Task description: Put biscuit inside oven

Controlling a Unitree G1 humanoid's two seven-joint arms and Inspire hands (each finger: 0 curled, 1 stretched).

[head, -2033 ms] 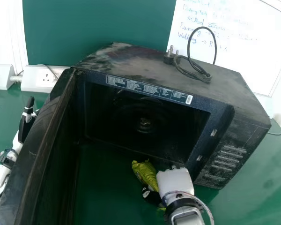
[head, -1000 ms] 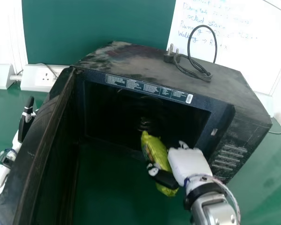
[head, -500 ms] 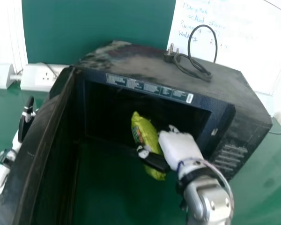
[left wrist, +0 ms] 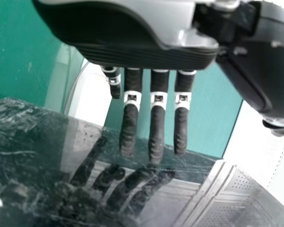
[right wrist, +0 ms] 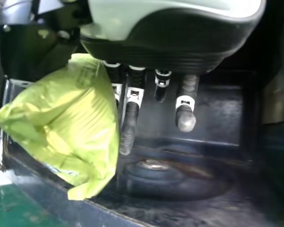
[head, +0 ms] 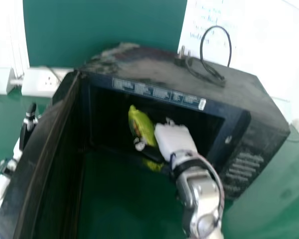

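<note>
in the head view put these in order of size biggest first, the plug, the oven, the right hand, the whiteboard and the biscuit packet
1. Oven
2. Whiteboard
3. Biscuit packet and right hand, too alike to rank, with the packet partly covered
4. Plug

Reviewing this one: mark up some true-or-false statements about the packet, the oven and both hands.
1. The right hand holds the green packet. True.
2. The oven is closed. False: its door stands open.
3. A looped cable sits on top of the oven. True.
4. The left hand helps grip the packet. False: its fingers are straight and hold nothing.
5. The packet lies released on the oven floor. False: it is in the right hand.
</note>
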